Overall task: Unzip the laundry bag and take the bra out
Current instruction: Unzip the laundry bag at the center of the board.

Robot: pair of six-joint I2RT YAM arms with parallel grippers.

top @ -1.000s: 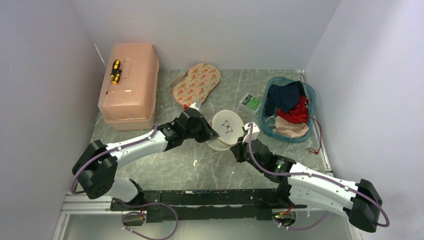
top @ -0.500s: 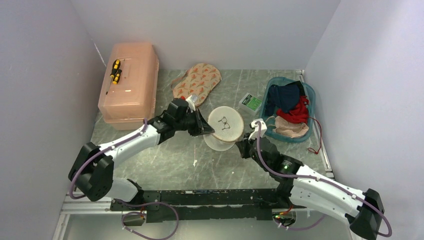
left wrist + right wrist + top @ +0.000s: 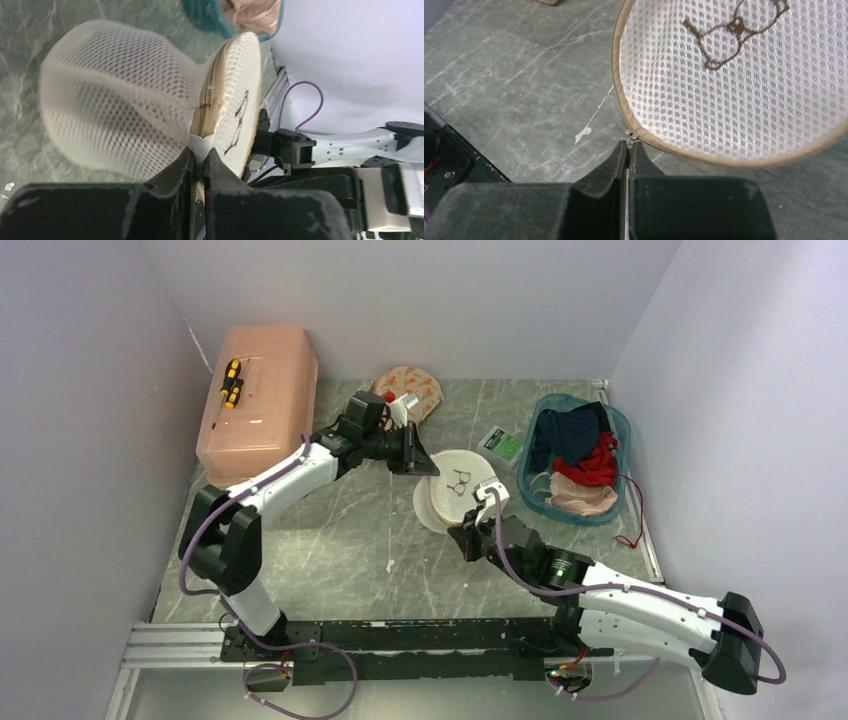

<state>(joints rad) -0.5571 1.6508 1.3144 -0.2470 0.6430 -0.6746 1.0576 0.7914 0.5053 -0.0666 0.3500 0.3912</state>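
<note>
Left arm has swung up and back since a second ago. Its left fingers (image 3: 187,165) are now farther from the bases and have tilted the laundry bag (image 3: 120,115). Right arm has risen a little.

- **Far left:** pink box (image 3: 258,410) on the tabletop (image 3: 330,540), yellow-black screwdriver (image 3: 231,382) lying on top of it.
- **Left fingers:** clenched on a white tab at the bag's cream rim, right by the zipper. Mesh body bulges out away from them.
- **Bag:** mid-tabletop between the two arms, tilted. Cannot tell if it is lifted clear. Round lid (image 3: 734,80) with dark bra icon faces up. Contents can't be made out through the mesh.
- **Behind the bag:** beige pad with orange marks (image 3: 415,388).
- **Right fingers (image 3: 623,152):** pinched tight on the zipper pull (image 3: 630,134) at the lid's near edge.
- **Right side:** green card (image 3: 503,445) just beside the teal basket (image 3: 598,521), which has dark, red and beige cloth piled in it.
</note>
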